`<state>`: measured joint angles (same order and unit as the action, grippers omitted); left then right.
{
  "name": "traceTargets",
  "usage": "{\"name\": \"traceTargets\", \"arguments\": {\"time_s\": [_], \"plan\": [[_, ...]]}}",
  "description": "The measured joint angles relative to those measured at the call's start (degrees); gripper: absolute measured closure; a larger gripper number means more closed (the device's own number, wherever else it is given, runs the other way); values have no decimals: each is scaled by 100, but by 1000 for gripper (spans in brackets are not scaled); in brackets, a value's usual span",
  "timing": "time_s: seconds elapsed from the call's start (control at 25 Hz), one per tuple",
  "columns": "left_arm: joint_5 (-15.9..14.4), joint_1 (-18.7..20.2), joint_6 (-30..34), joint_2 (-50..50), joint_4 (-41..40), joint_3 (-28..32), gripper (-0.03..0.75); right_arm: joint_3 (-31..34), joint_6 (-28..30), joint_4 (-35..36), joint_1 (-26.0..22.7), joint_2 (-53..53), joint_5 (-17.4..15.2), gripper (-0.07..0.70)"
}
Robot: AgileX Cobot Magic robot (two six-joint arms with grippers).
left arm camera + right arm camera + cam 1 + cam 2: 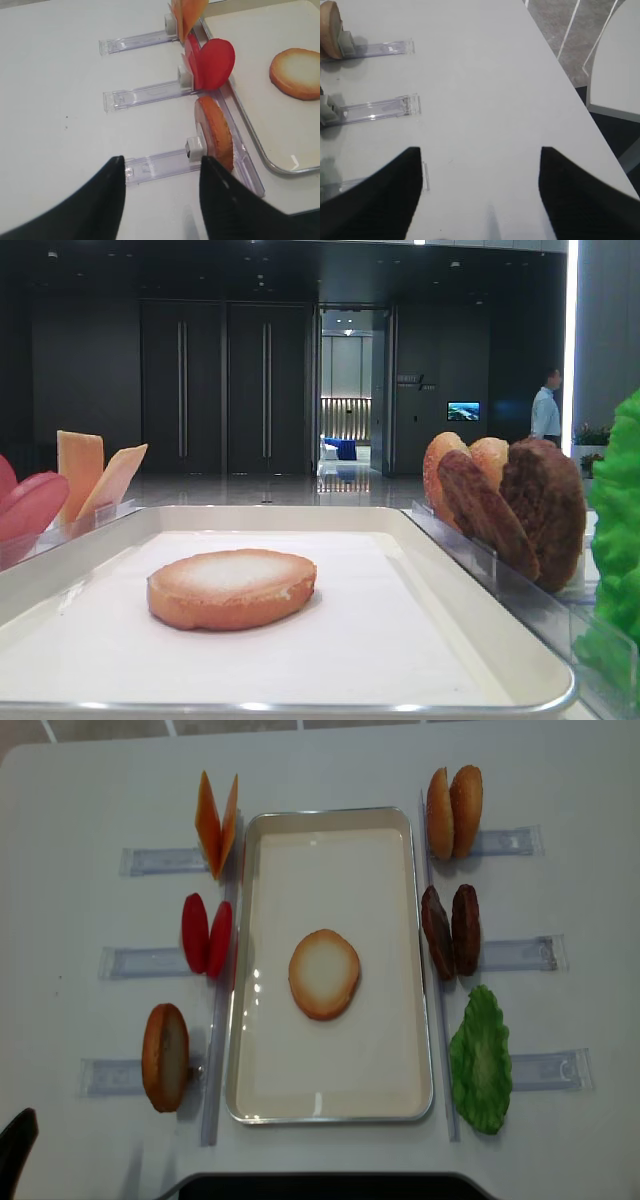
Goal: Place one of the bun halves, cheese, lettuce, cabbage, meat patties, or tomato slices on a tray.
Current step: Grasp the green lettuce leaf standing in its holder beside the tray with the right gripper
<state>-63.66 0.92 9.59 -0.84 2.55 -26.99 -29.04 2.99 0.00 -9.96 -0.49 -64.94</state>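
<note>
One round golden-brown bun half (pixel 324 974) with its pale toasted face up is lying flat near the middle of the cream-white rectangular tray (pixel 331 1110), so one placement is judged done and the next pick is in hand. The left claw (pixel 159 200) is being held spread and empty above the white table (pixel 300 760), just behind the clear plastic holder (pixel 160 167) carrying an upright golden-brown bun half (pixel 217 132) beside the tray's left rim. The right claw (pixel 480 195) is likewise being held wide and empty, over bare table with clear holder ends and part of a bun half in view; nothing is being gripped by either. Still standing in their holders are being seen: two pale orange cheese squares (pixel 216 823), two glossy red tomato slices (pixel 206 934), two more bun halves (pixel 454 811) and two dark brown rough meat patties (pixel 450 931); the crinkled bright green lettuce leaf (pixel 481 1060) is standing in the lower right holder. Judgement: the left claw is not yet lined up with the left bun half, so a shift across to it, a short advance and a closure across the disc's faces is being called for, then a lift clear of the holder and a carry over the rim to a free patch of the lining.
</note>
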Motion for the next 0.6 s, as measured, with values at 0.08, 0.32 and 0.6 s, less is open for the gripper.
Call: {"name": "traceTargets", "arguments": {"time_s": [0.08,0.32,0.6], "plan": [[0,0,0,0,0,0,369,0,-14,0,0,0,0,160],[0,0,4,0,0,0,436,0,-104,0,0,31,0,160],[0,0,41,0,0,0,518,-367,-358,0,44,2603,303,160]]}}
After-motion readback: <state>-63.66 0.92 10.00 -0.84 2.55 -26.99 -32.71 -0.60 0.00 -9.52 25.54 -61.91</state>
